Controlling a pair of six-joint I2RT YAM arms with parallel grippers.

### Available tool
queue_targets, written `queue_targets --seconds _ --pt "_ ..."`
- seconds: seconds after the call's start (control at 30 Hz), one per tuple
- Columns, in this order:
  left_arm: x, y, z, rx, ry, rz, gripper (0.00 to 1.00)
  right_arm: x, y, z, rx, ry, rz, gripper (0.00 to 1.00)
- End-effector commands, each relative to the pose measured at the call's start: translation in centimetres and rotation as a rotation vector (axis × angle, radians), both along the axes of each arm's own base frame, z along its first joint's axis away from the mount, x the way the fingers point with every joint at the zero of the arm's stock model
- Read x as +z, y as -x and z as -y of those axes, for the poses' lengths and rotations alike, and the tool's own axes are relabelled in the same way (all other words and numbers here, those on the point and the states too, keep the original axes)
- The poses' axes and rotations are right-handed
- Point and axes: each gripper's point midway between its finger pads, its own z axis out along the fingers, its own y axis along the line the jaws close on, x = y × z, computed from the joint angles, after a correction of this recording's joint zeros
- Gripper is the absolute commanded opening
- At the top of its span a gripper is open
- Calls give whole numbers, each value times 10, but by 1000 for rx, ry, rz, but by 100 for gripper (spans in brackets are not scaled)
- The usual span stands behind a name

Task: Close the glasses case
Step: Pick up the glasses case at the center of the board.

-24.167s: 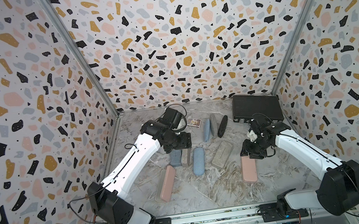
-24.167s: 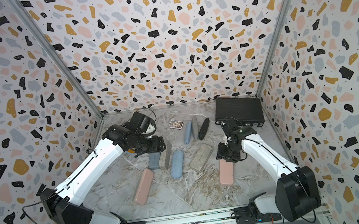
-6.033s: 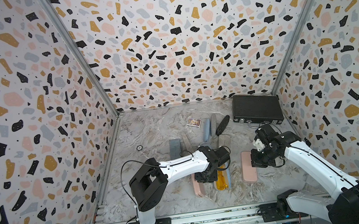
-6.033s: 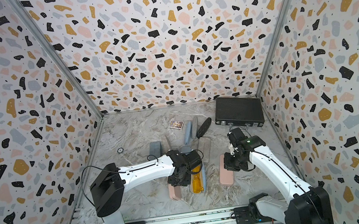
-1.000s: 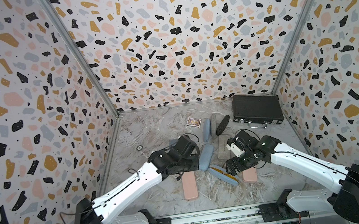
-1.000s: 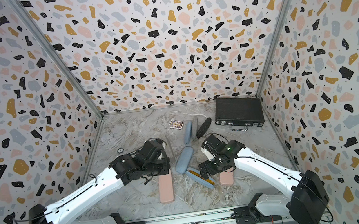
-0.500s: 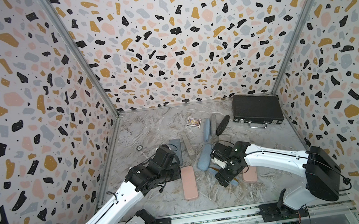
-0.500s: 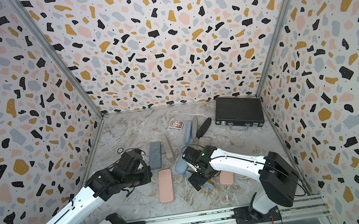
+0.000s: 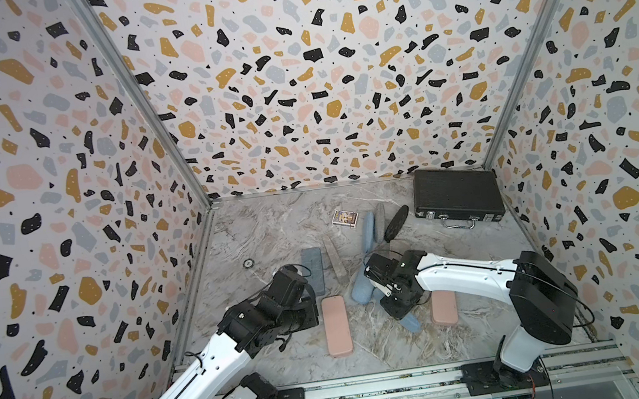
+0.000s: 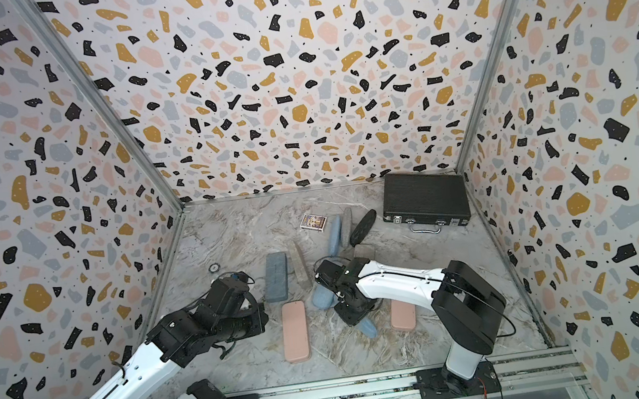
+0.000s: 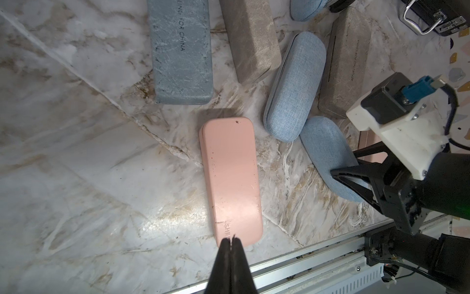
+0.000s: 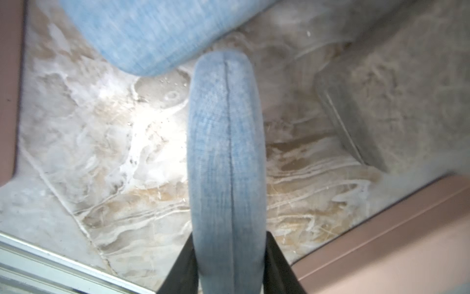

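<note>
Front centre, between two pink cases (image 9: 336, 326): blue fabric glasses case (image 12: 226, 165) clamped edgewise by right gripper (image 12: 229, 244); closed seam shows only from right wrist, top views hide it. Three blue fabric cases (image 9: 363, 292) overall. Left gripper (image 11: 231, 241) pinched shut, empty

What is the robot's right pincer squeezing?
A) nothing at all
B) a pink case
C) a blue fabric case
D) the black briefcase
C: in the right wrist view, the right pincer presses against both sides of the blue fabric case, which stands on its edge with its seam closed.
</note>
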Motion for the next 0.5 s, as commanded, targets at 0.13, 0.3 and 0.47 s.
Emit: queue_targets --seconds 0.13,0.3,0.47 --pt "1 1 -1 0 22 10 6 14 1 -2 -34 -47 17 14" --pt "2 0 3 -5 46 9 6 22 7 -11 -115 -131 -12 14" --pt "-4 2 8 -20 57 -13 6 29 18 -30 -266 -295 -89 16"
